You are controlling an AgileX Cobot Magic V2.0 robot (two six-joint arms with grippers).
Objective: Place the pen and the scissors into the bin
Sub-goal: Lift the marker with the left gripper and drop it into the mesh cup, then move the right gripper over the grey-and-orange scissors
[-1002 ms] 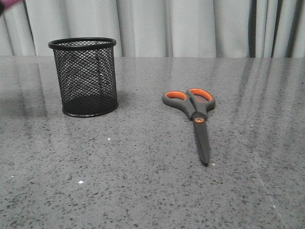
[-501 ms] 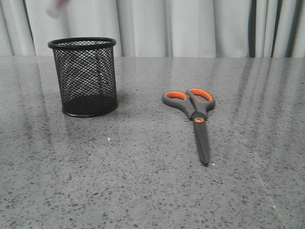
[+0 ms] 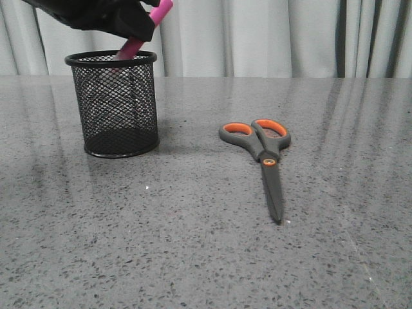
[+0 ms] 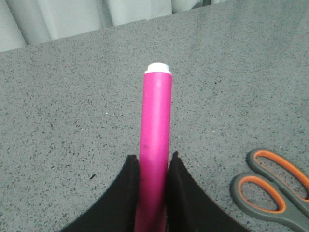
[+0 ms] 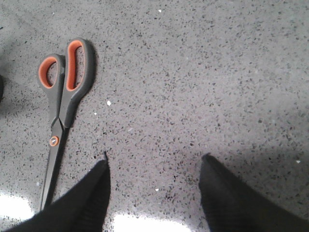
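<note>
Left gripper (image 3: 138, 29) clamped on pen (image 3: 143, 32), tilted, lower end just past rim of bin (image 3: 116, 106). Nothing else visible in bin. Scissors (image 3: 262, 154) flat on table (image 3: 193, 244), well apart. Right gripper (image 5: 153, 191) partly open, holding nothing.

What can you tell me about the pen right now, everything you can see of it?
The pen is a slim magenta-pink cylinder with a smooth, plastic-looking barrel and a small white tip. The left gripper is shut on it, black fingers pressing both sides. In the front view it is tilted, upper end leaning right, lower end dipping past the rim of the black mesh bin. Whether it touches the bin is unclear.
</note>
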